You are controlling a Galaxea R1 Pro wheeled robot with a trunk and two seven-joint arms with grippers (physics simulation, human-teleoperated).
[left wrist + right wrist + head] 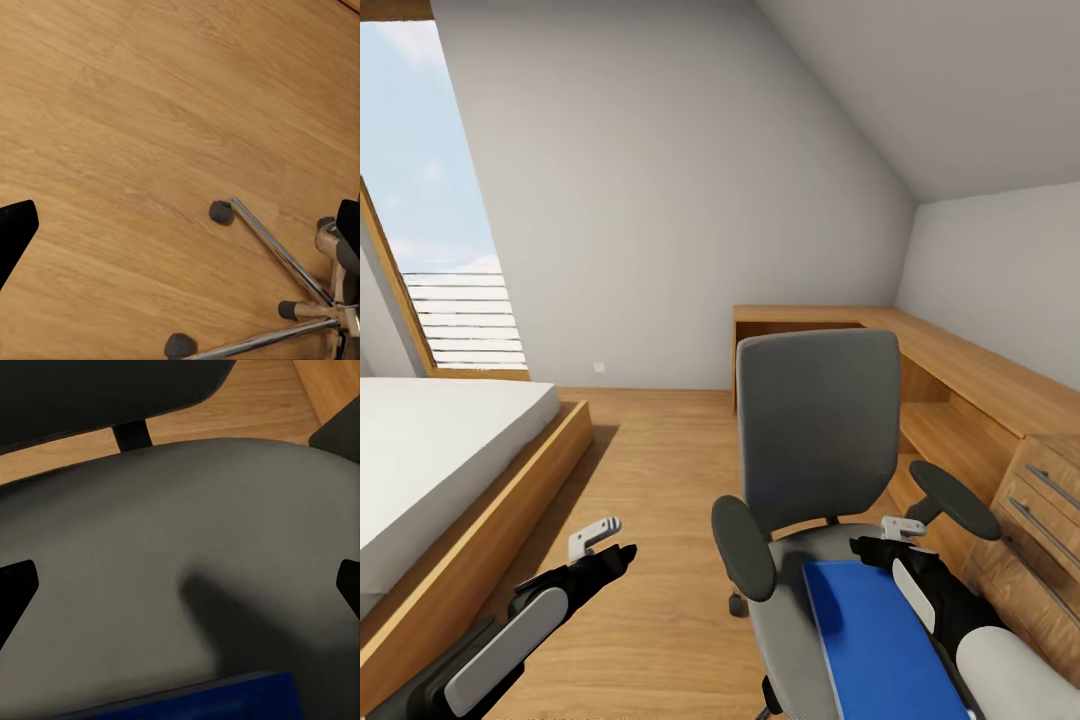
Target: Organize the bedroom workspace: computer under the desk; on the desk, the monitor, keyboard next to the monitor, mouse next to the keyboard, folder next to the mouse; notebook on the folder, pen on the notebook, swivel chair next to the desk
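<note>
Head view showed the folder (875, 640) lying flat on the swivel chair (815, 430) seat, the right end effector (880, 548) spread open above its far edge. Advisable: descend squarely, pinch one edge, lift level.

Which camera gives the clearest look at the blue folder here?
The head view: the folder lies flat on the chair seat, most of its top visible beside the right gripper. The right wrist view catches just one blue edge on the seat.
</note>
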